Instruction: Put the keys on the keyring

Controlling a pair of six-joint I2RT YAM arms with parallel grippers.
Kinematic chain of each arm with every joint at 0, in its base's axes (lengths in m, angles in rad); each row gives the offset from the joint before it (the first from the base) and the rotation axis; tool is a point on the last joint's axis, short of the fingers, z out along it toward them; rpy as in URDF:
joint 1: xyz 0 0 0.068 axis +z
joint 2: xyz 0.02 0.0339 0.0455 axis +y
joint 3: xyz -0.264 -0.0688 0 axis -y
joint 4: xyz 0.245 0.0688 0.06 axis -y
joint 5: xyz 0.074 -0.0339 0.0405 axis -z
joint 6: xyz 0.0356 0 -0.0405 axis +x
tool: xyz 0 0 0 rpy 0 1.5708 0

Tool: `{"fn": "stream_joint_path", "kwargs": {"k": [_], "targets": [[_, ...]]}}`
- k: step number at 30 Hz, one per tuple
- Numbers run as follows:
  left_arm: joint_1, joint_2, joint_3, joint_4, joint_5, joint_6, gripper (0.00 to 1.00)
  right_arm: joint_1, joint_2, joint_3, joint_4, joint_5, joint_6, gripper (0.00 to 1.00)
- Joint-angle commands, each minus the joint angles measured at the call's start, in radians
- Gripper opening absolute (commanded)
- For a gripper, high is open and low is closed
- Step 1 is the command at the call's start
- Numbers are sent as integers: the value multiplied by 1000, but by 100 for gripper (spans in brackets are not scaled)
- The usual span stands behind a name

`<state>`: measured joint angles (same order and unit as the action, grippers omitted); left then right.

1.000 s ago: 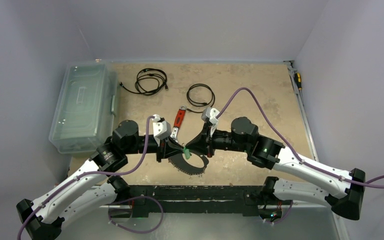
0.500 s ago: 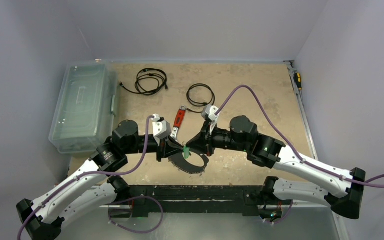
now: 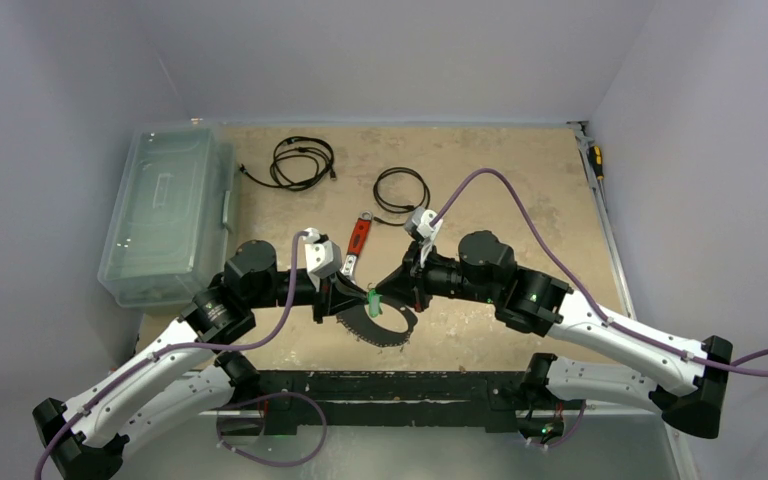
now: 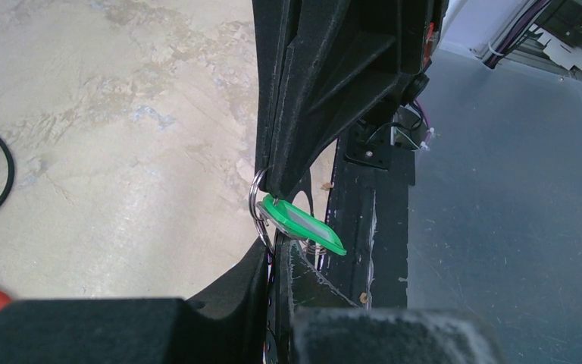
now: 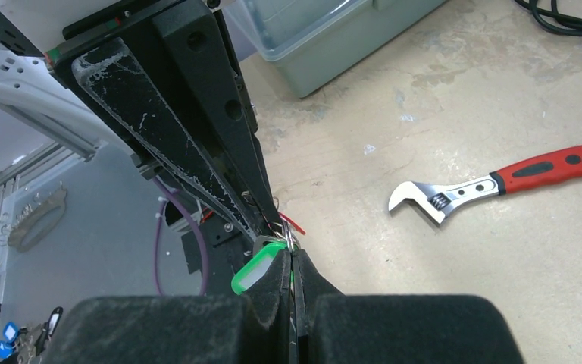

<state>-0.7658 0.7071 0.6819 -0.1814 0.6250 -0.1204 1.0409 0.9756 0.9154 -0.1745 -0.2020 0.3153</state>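
Hiding part of a small ring [image 4: 255, 199], L gripper [image 4: 279, 254] & R gripper [image 5: 294, 262] clench tip to tip, green key [image 4: 303, 225] tag between; holder unclear.

wrench [image 3: 358, 238] right of bin [image 3: 165, 215], before cables [image 3: 301, 160]

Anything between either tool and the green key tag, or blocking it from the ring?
Nothing visible does. The green plastic key tag hangs at a thin silver wire ring, right where the shut left tool and right tool meet. The red-handled wrench lies apart.
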Motion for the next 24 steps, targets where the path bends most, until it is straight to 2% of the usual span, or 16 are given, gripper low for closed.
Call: {"fn": "stream_joint_path", "kwargs": {"k": [1, 13, 24], "targets": [[0, -18, 9, 59, 19, -13, 0, -1, 9, 40, -25, 41, 10, 0], [0, -27, 12, 50, -3, -8, 0, -1, 19, 56, -104, 59, 22, 0], [0, -29, 13, 46, -9, -6, 0, 0, 46, 90, -157, 5, -21, 0]]}}
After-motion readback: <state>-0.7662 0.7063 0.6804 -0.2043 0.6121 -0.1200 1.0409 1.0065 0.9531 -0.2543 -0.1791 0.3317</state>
